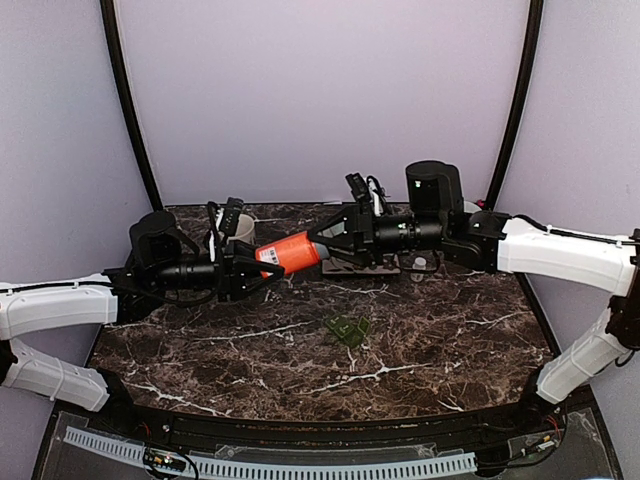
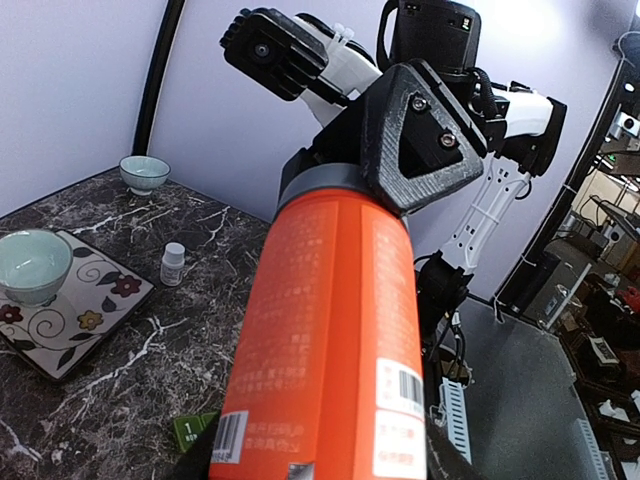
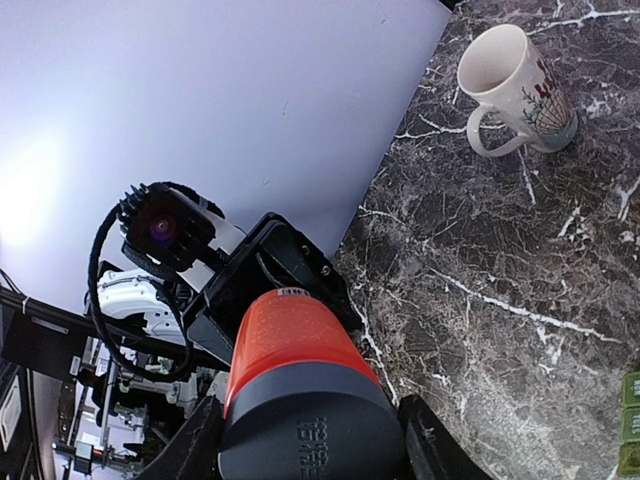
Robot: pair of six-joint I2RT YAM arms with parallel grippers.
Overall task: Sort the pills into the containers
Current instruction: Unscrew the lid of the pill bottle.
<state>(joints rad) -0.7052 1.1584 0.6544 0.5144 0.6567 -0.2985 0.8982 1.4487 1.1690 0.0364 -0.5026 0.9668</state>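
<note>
An orange pill bottle with a dark grey cap hangs in the air between my two arms, lying sideways above the marble table. My left gripper is shut on the bottle's body near its base. My right gripper is shut on the cap end, with one finger over the cap. The small dark green pill-box strip lies on the table in front of the bottle. Its corner shows in the left wrist view and at the right wrist view's edge. No loose pills are visible.
A beige mug stands at the back left and also shows in the right wrist view. A patterned plate holds a pale green bowl. A small white bottle and a second bowl stand beyond it.
</note>
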